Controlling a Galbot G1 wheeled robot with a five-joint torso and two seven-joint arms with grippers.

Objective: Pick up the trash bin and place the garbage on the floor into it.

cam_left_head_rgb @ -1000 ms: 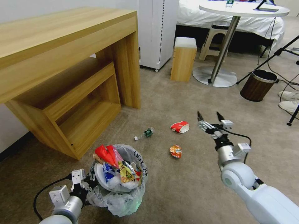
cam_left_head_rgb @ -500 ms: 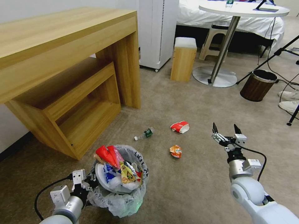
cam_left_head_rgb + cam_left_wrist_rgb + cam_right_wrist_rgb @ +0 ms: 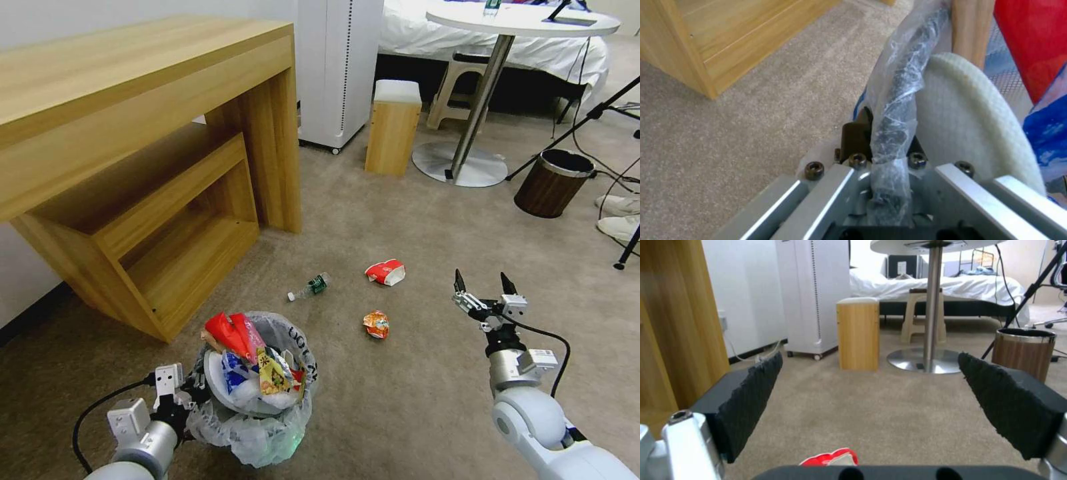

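The trash bin (image 3: 257,400), lined with a crinkly whitish bag, sits low on the left, heaped with wrappers and a white slipper (image 3: 969,110). My left gripper (image 3: 192,392) is shut on its rim; the left wrist view shows the bag-wrapped rim (image 3: 896,100) clamped between the fingers. On the beige floor (image 3: 413,400) lies garbage: a green-label bottle (image 3: 310,287), a red carton (image 3: 385,272) and an orange wrapper (image 3: 376,324). My right gripper (image 3: 483,285) hovers open to the right of these, nothing between its pads (image 3: 751,396). The red carton (image 3: 831,457) peeks just below it.
A wooden desk (image 3: 147,133) with a lower shelf stands at the left. Further back are a white appliance (image 3: 337,67), a wooden box (image 3: 393,127), a round table's base (image 3: 460,163) and a dark brown wood-grain bin (image 3: 552,183). Tripod legs and cables cross the right edge.
My right arm has drawn back toward me and to the right, away from the red carton, its gripper still open. The bin and left gripper have stayed put.
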